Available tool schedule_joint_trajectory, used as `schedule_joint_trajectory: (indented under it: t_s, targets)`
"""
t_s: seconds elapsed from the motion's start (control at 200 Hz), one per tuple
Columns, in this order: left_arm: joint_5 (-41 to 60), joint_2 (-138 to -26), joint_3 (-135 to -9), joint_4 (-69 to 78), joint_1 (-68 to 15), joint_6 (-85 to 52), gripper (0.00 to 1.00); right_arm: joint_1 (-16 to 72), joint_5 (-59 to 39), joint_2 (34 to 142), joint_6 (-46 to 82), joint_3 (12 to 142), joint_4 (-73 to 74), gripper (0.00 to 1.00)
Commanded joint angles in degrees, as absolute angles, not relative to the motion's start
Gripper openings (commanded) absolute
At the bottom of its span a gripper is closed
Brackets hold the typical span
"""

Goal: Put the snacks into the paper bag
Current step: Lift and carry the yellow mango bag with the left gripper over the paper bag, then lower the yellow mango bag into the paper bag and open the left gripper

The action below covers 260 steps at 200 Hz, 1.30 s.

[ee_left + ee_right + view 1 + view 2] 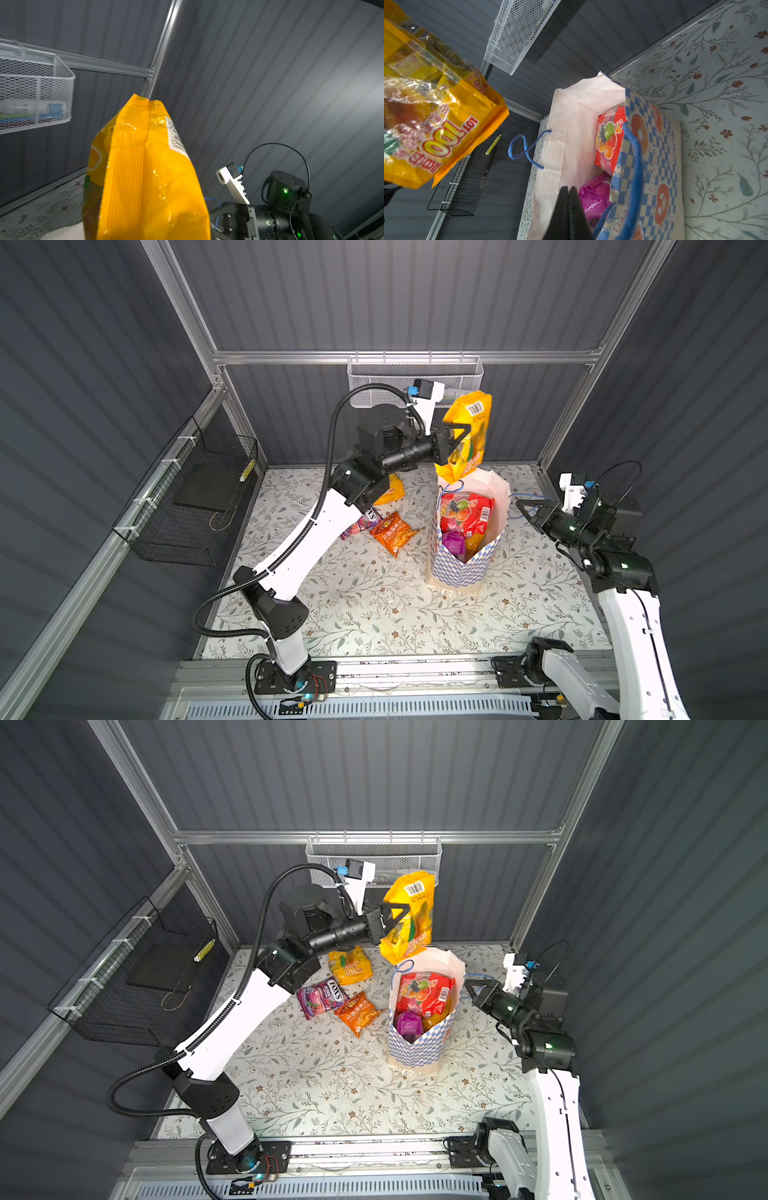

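In a top view my left arm covers much of a second yellow packet [392, 491] on the worktop [374, 605]. The white mesh basket's [37, 93] contents are too blurred to name. The paper bag [461, 568] stands upright, holding a red packet [467, 512], a purple packet [454, 542] and something yellow beneath. My left jaws grip the yellow packet [476, 452], its long axis near upright, barcode end up, lower end just above the bag's mouth. My right jaws are closed at the bag's rim, possibly pinching it.

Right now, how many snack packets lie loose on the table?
3: yellow packet, purple packet and orange packet, all left of the paper bag; the left arm may hide more.
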State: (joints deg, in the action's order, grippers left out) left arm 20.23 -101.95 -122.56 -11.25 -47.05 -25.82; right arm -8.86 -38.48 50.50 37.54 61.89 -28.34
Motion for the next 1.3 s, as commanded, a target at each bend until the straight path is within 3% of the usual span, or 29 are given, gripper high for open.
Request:
schedule_joint_trajectory:
  t_s: [0.0,0.555,1.296]
  targets:
    - [21.83,-102.54,-125.38,-9.01,-49.36,-23.01,0.0,-9.01,-39.32,49.62,37.93,63.71,-28.14,0.0]
    - [15.18,-98.66,-111.44,-16.03,-51.26,-15.42,0.0,-9.05,-38.13,48.25,37.79,65.04,-29.78,0.0]
    - [35.76,-102.24,-103.37,-21.08,-52.45,-19.25,0.0,-9.05,-38.1,49.3,37.27,65.21,-30.01,0.0]
